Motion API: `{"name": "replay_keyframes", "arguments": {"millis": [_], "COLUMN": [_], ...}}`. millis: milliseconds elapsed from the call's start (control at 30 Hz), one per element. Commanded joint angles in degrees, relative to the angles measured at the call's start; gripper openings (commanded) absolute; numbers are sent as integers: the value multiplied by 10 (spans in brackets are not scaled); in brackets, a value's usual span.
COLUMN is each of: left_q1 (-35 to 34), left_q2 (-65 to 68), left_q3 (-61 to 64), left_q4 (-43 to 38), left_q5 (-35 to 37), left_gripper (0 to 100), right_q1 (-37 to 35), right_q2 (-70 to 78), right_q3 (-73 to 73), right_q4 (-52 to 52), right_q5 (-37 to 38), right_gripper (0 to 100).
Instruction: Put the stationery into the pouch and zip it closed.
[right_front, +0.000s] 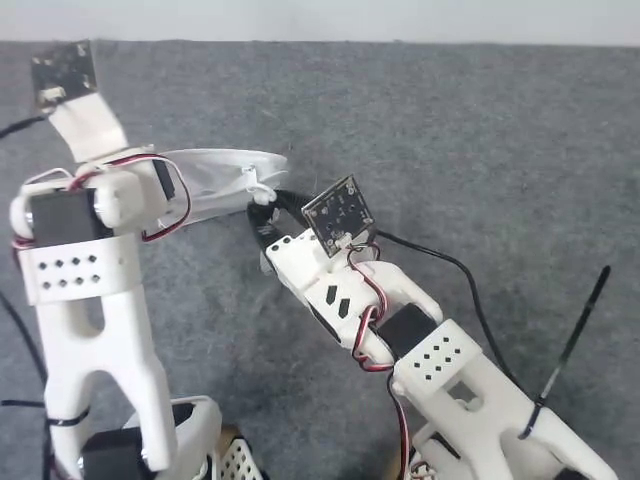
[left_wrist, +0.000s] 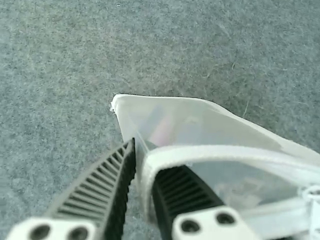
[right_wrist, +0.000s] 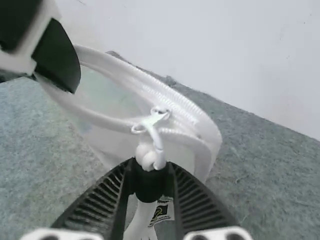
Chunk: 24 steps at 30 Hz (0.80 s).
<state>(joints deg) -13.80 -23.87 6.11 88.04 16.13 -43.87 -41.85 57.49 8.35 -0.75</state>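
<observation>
The translucent white pouch (left_wrist: 200, 125) is held above the grey worktop (right_front: 480, 150), stretched between the two pincers. Its long axis runs from one pincer to the other. Through its wall the stationery (left_wrist: 162, 127) shows as dim shapes, too blurred to tell apart. The left pincer (left_wrist: 142, 160) is nipped narrow on the pouch's end rim, one finger on each side of the wall. The right pincer (right_wrist: 148, 172) is clamped on the zip pull (right_wrist: 148, 159), just in front of its fingertips. Beyond the pull, towards the left pincer, the mouth gapes.
</observation>
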Motion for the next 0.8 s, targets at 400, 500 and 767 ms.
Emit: {"name": "replay_keyframes", "arguments": {"millis": [400,500,767], "left_q1": [8,28,109], "left_q2": [-1,-1,-2], "left_q3": [0,0,0], "left_q4": [-26,-26,-22], "left_q5": [-29,-30,-40], "left_gripper": [146,193,214], "right_q1": [-73,-96,-146], "right_q2": [-168,-185,-223], "right_q3": [-8,-7,-4], "right_q4": [272,311,383], "right_q5": [187,207,235], "right_gripper": [6,6,6]}}
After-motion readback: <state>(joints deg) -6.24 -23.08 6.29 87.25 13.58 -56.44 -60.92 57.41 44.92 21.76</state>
